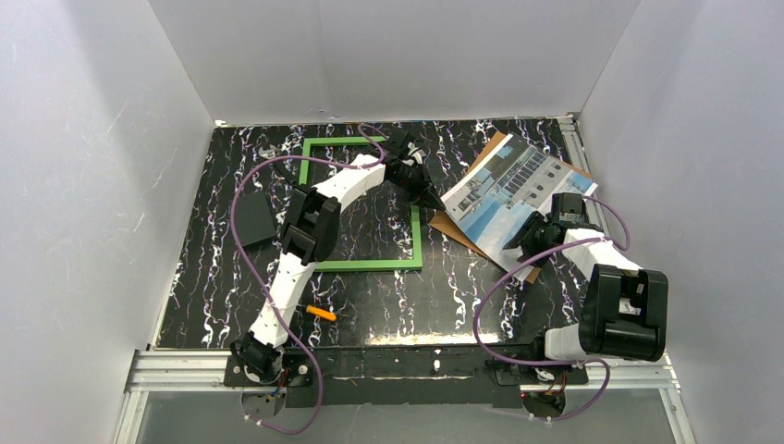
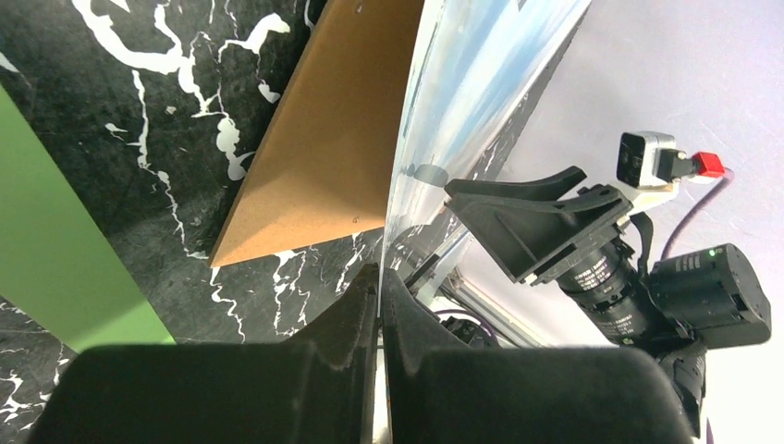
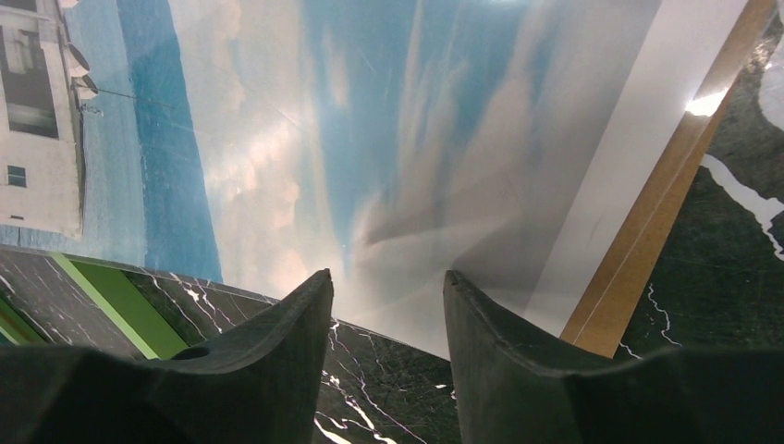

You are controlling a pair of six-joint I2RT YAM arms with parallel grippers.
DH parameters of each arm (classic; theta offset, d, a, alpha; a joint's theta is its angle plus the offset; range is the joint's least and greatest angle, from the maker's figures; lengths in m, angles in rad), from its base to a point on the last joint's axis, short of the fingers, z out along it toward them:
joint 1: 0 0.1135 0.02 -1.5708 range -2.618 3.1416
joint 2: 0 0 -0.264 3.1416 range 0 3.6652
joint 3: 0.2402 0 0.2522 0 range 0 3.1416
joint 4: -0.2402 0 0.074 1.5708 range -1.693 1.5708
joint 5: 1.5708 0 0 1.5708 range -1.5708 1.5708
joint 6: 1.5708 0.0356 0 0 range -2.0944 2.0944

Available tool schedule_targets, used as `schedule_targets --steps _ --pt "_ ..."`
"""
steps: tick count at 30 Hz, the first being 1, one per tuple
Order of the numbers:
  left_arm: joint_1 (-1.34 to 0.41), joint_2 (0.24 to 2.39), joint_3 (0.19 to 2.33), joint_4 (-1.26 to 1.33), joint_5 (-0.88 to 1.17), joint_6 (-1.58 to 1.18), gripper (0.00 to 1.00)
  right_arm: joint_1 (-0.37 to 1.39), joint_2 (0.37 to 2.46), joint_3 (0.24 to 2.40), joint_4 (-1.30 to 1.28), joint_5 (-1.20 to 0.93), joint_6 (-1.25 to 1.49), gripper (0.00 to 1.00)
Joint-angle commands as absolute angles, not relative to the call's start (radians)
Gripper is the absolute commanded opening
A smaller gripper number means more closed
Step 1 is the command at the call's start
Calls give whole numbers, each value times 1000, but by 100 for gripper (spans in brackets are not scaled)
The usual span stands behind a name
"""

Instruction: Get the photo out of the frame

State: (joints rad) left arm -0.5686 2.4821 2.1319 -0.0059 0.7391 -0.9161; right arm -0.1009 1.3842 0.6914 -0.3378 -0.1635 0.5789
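Our left gripper (image 2: 379, 282) pinches the photo (image 1: 513, 190) by its edge, beside the frame (image 1: 370, 265) and atop the board (image 2: 314, 139). Our right gripper (image 3: 388, 287) gapes wide. Next, we judge, comes lifting it clear.

Surface (image 1: 388, 305) is black with white marble veining; frame (image 1: 370, 265) is bright green, board (image 1: 446, 225) plain brown. Photo (image 1: 508, 185) shows blue sky with white cloud and a white building with dark window rows. Arms (image 1: 287, 277) are white with black joints, cables (image 1: 477, 314) purple.
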Motion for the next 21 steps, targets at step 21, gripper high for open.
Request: schedule_targets --steps 21 --pt "-556 2310 1987 -17 677 -1166 0 694 1194 853 -401 403 162 71"
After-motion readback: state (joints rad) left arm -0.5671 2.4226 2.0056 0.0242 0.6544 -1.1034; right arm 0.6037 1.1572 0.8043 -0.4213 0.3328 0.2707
